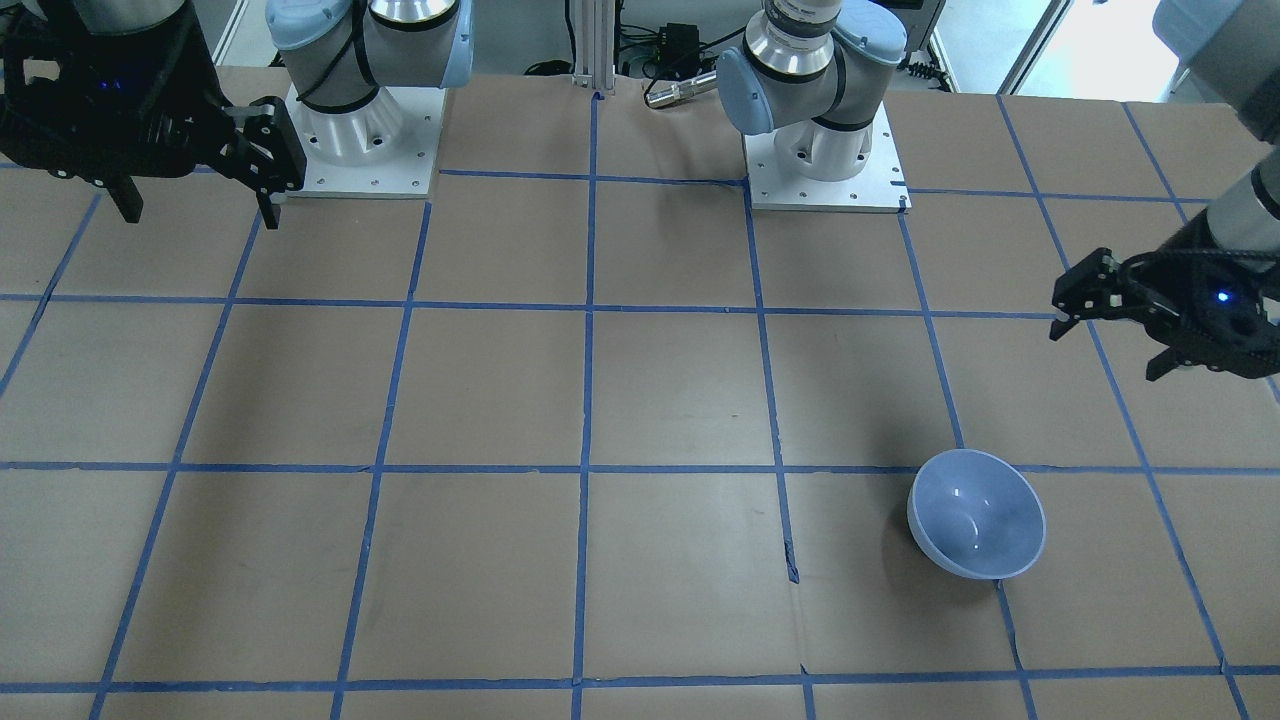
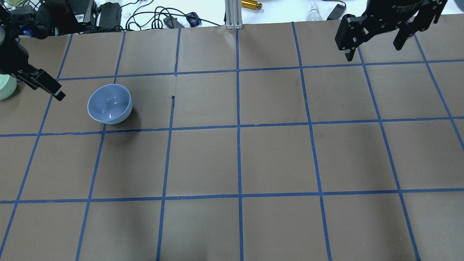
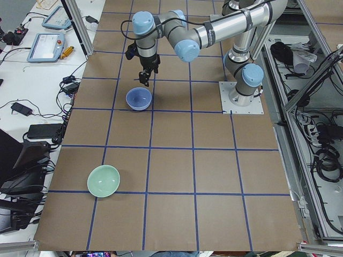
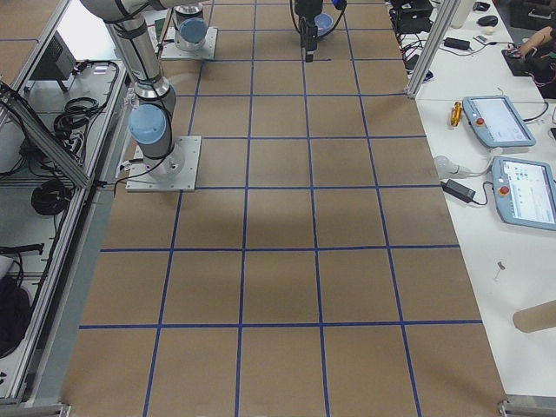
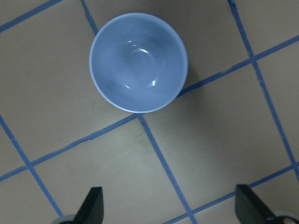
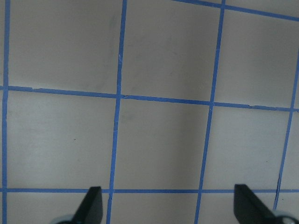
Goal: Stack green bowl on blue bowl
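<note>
**Bowl stacking: nothing grabbed yet, and a few ways this goes sideways**

Brown paper covers the whole table (image 3: 171, 160), with blue tape lines (image 2: 275, 125) marking a grid. Going from the robot's left end of it outward.

Closest to that end is the green bowl (image 3: 104, 180). It's upright and empty, sitting by itself toward the operators' side, with nothing touching it. Further along is the blue bowl (image 3: 139, 99), also upright and empty, well apart from the green one. The left gripper (image 5: 169, 207) hangs in the air near the blue bowl, fingers spread wide with nothing between them. Its wrist camera looks straight down into the blue bowl, not the green one. Way off at the far end, the right gripper (image 2: 373, 49) hangs over bare paper, spread wide and empty too.

My read is that the pickup hasn't started. Stuff I'd worry about:

- The left gripper is lined up closer to the wrong bowl. Closing on the blue one would flip the task.
- Both bowls look glossy with thin rims, so a pinch on just the rim could slip or swing the bowl mid-carry.
- A finger bumping the green bowl's wall on the way down could push it toward the table edge.
- Letting the green bowl go off-centre could tip or shove the blue one instead of nesting into it.
</note>
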`<state>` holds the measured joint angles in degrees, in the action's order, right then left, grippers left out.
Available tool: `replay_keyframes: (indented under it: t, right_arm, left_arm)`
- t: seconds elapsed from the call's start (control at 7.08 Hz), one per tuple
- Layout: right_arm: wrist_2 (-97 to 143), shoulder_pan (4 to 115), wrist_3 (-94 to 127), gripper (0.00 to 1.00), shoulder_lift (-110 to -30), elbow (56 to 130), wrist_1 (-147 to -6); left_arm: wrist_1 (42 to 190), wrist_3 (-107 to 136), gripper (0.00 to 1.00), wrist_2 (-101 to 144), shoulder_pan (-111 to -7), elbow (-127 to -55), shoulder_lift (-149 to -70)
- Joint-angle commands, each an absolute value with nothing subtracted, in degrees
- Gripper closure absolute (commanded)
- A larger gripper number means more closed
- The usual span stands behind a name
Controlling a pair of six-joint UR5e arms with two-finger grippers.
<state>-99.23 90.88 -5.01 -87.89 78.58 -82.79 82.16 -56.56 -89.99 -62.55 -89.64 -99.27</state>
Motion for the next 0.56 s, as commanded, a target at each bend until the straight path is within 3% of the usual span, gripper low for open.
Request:
replay_keyframes:
  t: [0.0, 0.14, 0.42]
  right_arm:
    - [-99.2, 90.9, -5.0, 0.00, -87.9, 78.6, -82.8]
    - [-99.2, 90.9, -5.0, 0.00, -87.9, 78.6, -82.8]
    - [-99.2, 90.9, -5.0, 0.00, -87.9, 78.6, -82.8]
  left_arm:
    - [74.6, -76.9, 0.00, -89.4, -52.8, -89.3, -106.3]
    - [71.1, -82.6, 0.00, -88.0, -49.5, -87.6, -109.5]
    - [69.7, -95.0, 0.00, -88.2, -46.4, -74.8, -120.3]
